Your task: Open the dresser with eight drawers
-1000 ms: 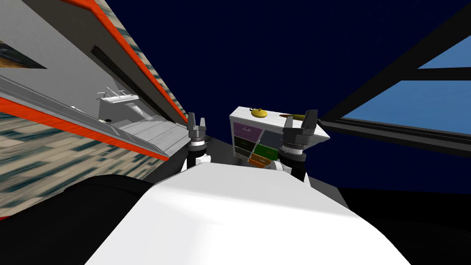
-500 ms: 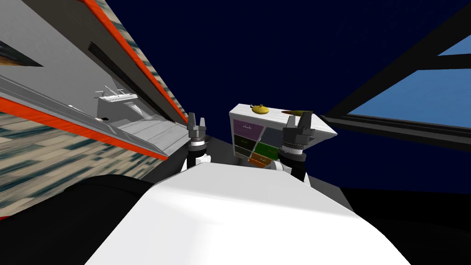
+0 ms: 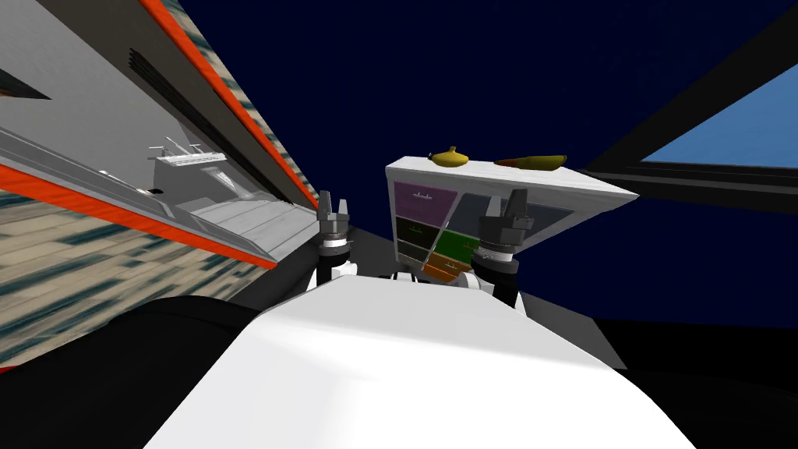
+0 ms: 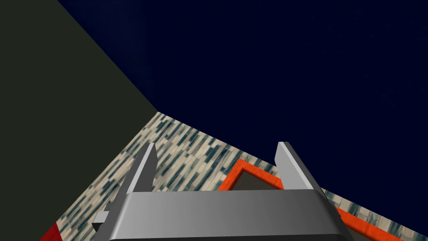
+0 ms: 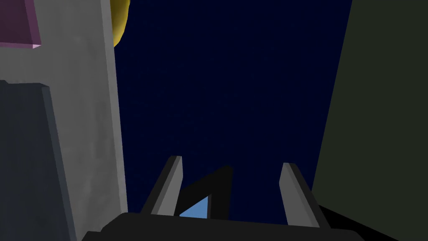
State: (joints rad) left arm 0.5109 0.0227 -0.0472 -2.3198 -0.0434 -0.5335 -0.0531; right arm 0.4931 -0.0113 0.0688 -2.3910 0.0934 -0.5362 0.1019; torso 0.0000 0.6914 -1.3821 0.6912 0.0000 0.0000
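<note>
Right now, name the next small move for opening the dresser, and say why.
Probably swing the right gripper toward the dresser. It stands open, but points past the dresser's edge at the dark blue wall, with the dark grey drawer off to one side, so nothing lies between its fingers to pull.

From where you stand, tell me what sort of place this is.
Probably a room in a house, perhaps a bedroom: a white dresser with coloured drawers stands ahead, a window shows blue on my right, and the walls are dark blue.
</note>
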